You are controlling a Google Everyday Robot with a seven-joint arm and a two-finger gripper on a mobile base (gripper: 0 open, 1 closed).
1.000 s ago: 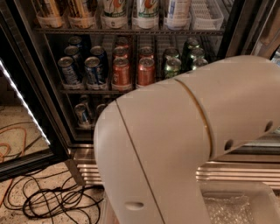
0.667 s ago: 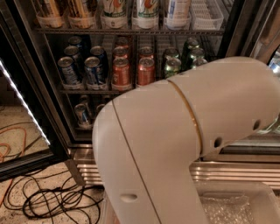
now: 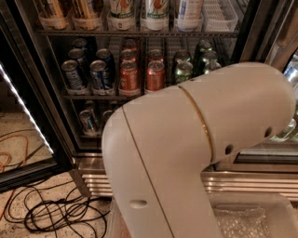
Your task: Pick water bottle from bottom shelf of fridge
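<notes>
Camera view: a speckled pale stone floor (image 3: 44,193) runs up to a large commercial display fridge (image 3: 253,32) with a dark interior and a ribbed stainless steel base grille (image 3: 91,181). Its glass door (image 3: 28,169) stands open at the left, with a strip of white lights (image 3: 25,109) slanting down its edge. Loose black cables (image 3: 56,214) lie coiled on the floor below the door, and an orange cable (image 3: 7,158) curls at the far left.

A bulky white robot arm shell (image 3: 200,139) with a thin gold seam fills the middle and lower part of the view. The gripper does not show anywhere, so its fingers cannot be judged and places can only be told against the arm.

Above the arm, the top wire rack holds tall containers with pale labels (image 3: 156,11) and a white plastic basket (image 3: 221,16). The next rack holds rows of blue cans (image 3: 100,74), orange-red cans (image 3: 129,76) and green cans (image 3: 184,72). No brand or writing can be read on any of them.

Only the left end of the bottom shelf (image 3: 86,135), a dark wire rack, shows beside the arm, with a silver-blue can (image 3: 88,122) standing on it. The arm covers the remainder of that shelf. The small clear water bottle cannot be made out, so its place relative to the gripper cannot be told.

At the lower right, touching the arm's outline, sits a pale translucent bin (image 3: 279,202) with crinkled clear material inside.
</notes>
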